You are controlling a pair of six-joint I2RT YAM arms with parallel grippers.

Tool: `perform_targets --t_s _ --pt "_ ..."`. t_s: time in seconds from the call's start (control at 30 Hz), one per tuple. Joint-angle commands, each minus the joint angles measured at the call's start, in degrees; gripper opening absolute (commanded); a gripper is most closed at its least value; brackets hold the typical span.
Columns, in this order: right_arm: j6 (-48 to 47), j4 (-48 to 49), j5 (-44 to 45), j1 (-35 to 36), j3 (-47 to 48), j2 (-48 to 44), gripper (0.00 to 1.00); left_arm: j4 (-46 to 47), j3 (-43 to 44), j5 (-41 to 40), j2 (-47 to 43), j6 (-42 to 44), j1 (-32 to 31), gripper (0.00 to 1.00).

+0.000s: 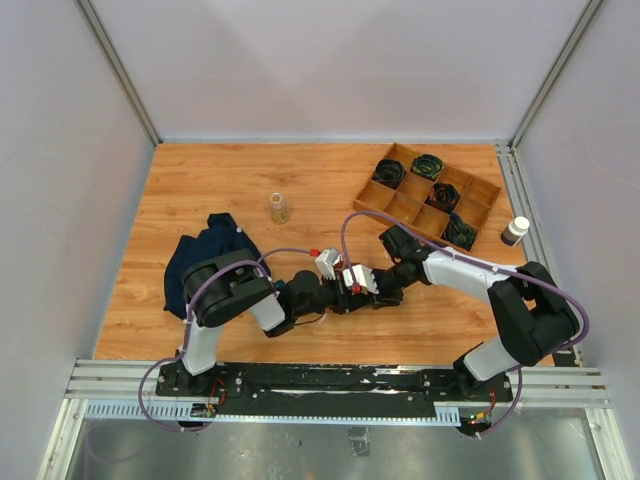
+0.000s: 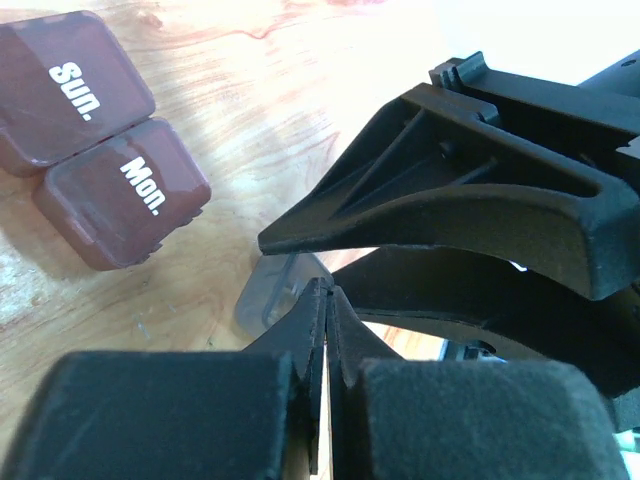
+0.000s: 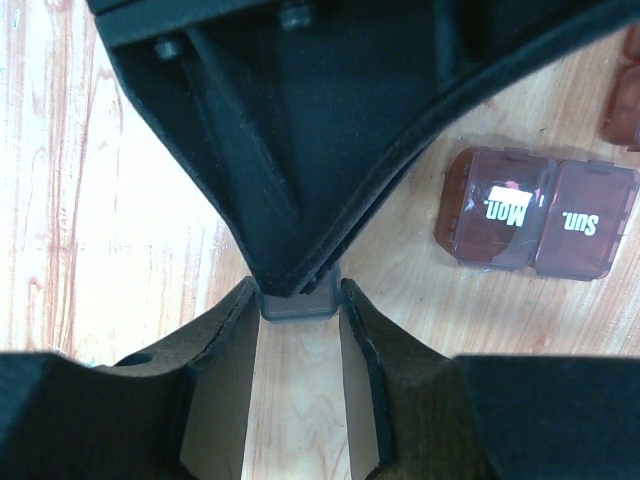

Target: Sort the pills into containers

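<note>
Two brown containers lie side by side on the wooden table, one marked "Sun." (image 2: 65, 85) and one marked "Mon." (image 2: 125, 195); the right wrist view shows the same "Mon." (image 3: 495, 210) and "Sun." (image 3: 590, 222) containers. My right gripper (image 3: 300, 297) is shut on a small grey see-through box (image 3: 300, 303) standing on the table. My left gripper (image 2: 328, 292) is shut, its tips pressed against that grey box (image 2: 268, 290) from above. In the top view both grippers meet mid-table, left (image 1: 340, 296) and right (image 1: 364, 286). I can make out no pills.
A wooden divided tray (image 1: 372, 197) with black cables sits at the back right. A white-capped bottle (image 1: 515, 231) stands beside it. A small glass jar (image 1: 279, 207) stands mid-table, and a dark blue cloth (image 1: 205, 250) lies at the left.
</note>
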Motion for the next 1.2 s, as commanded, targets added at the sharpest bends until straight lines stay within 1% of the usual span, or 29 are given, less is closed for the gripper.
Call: perform_targets --t_s 0.0,0.13,0.27,0.47,0.6,0.7,0.83,0.9,0.97,1.07,1.17 --pt "0.7 -1.8 1.5 0.9 0.8 1.0 0.22 -1.5 -4.0 0.6 5.4 -1.6 1.9 0.00" --pt "0.8 -1.9 1.6 0.9 1.0 1.1 0.22 -5.8 -3.4 0.8 -2.9 2.1 1.9 0.00" --pt "0.9 -1.9 1.8 0.9 1.0 1.4 0.22 -7.0 -3.6 1.5 -10.5 3.4 1.9 0.00" --pt "0.9 -1.9 2.1 0.9 1.0 1.6 0.22 -7.0 -2.5 4.4 -13.9 3.1 1.8 0.00" --pt "1.0 -1.9 2.2 0.9 1.1 1.5 0.22 -7.5 -2.2 4.4 -12.2 3.1 1.8 0.00" --pt "1.0 -1.9 2.3 0.9 1.0 1.6 0.22 -9.1 -2.2 3.2 -7.0 2.6 1.8 0.00" --pt "1.0 -2.1 2.4 0.9 1.1 1.6 0.21 -4.5 -3.5 3.3 2.9 0.4 2.2 0.00" --pt "1.0 -2.2 2.4 0.9 1.1 1.7 0.21 -1.6 -4.2 4.0 4.9 -0.3 2.5 0.00" --pt "1.0 -2.3 2.5 0.9 1.1 1.7 0.21 -1.2 -4.8 4.1 2.8 0.5 2.5 0.00" --pt "1.0 -2.3 2.4 0.9 1.2 1.6 0.23 -3.9 -6.3 3.2 -6.0 2.7 2.5 0.00" --pt "1.2 -2.2 2.4 0.9 1.4 1.8 0.27 -7.6 -8.0 2.6 -13.5 4.6 2.5 0.02"
